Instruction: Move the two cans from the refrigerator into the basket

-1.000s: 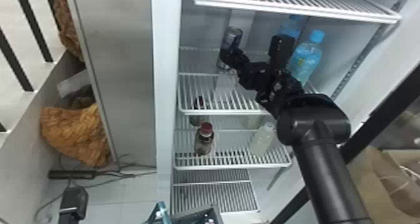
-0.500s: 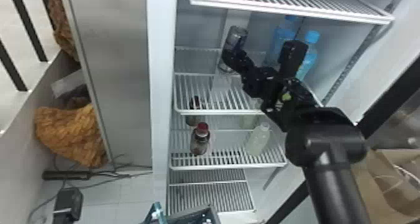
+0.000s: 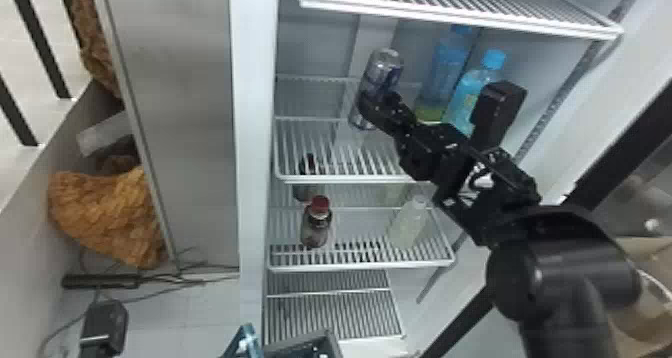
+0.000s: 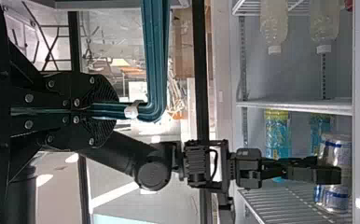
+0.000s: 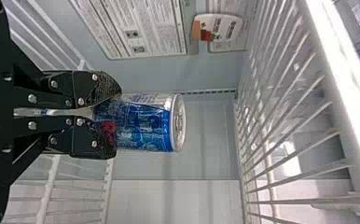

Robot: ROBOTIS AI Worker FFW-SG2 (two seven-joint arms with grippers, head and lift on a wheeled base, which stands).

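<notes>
In the head view my right gripper (image 3: 372, 107) is shut around the lower part of a silver-blue can (image 3: 386, 67) over the refrigerator's middle shelf (image 3: 340, 179). In the right wrist view my right gripper (image 5: 114, 122) pinches the can (image 5: 143, 122), its lid facing away from the fingers. The left wrist view shows a gap between the can (image 4: 335, 199) and the shelf (image 4: 294, 105). There too, my left gripper (image 4: 110, 112) is shut on the basket's teal handle (image 4: 155, 60). At the head view's bottom edge are the handle (image 3: 246, 341) and part of the grey basket (image 3: 330, 343).
Blue-capped bottles (image 3: 472, 92) stand to the right of the can, behind the right arm. A red-capped bottle (image 3: 316, 227) and a pale bottle (image 3: 409, 227) are one shelf lower. An upper shelf (image 3: 460, 12) overhangs the can; the refrigerator's side wall (image 3: 255, 157) rises at left.
The right gripper and the can in it have shifted right relative to the shelf. The head view itself has shifted slightly.
</notes>
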